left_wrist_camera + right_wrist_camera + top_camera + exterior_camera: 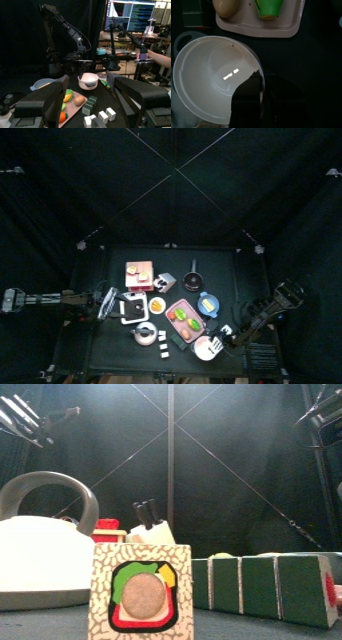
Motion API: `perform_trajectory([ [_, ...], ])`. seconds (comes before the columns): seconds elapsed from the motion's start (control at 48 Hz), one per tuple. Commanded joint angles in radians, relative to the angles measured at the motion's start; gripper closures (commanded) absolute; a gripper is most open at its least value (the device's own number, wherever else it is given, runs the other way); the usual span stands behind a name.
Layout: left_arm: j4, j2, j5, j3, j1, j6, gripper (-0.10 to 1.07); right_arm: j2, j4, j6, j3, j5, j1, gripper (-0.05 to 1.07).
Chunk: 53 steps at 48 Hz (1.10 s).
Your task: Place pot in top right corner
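While the pot (88, 80) stands upright on the table with its reddish mouth facing up, I can find no long axis on it (it is round, and I can make out only a small handle). It stands just past the white blocks (100, 116), beside the pink tray (55, 111). The front view does not show it.

The left gripper (89, 90) has its jaws spread wide with nothing between them, and the pot sits ahead of them, not touching. The right gripper (256, 82) is clamped on the rim of the pot. The top right corner (242, 258) lies bare.
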Motion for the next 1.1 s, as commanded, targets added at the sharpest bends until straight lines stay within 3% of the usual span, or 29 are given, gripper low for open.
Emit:
perform_trajectory([
  [0.0, -0.002, 0.003, -0.003, -0.014, 0.002, 0.000, 0.02, -0.051, -0.043, -0.002, -0.023, 0.005, -0.040, 0.68],
  [0.271, -0.002, 0.003, -0.003, -0.015, 0.005, 0.002, 0.02, -0.259, -0.202, -0.003, 0.005, 0.071, -0.255, 0.68],
  [0.458, -0.002, 0.003, -0.003, -0.015, 0.008, 0.002, 0.02, -0.462, -0.293, -0.002, 0.080, 0.149, -0.514, 0.68],
  [0.604, -0.002, 0.003, -0.003, -0.014, 0.009, 0.002, 0.02, -0.555, -0.374, -0.002, 0.144, 0.114, -0.772, 0.68],
  [0.75, -0.003, 0.003, -0.003, -0.012, 0.012, 0.002, 0.02, -0.549, -0.413, -0.003, 0.189, -0.043, -1.012, 0.68],
  [0.917, -0.003, 0.003, -0.003, -0.005, 0.026, 0.002, 0.02, -0.471, -0.413, -0.003, 0.232, -0.276, -1.267, 0.68],
  [1.083, -0.002, 0.003, 0.020, 0.009, 0.063, 0.002, 0.02, -0.356, -0.394, -0.003, 0.236, -0.405, -1.420, 0.69],
])
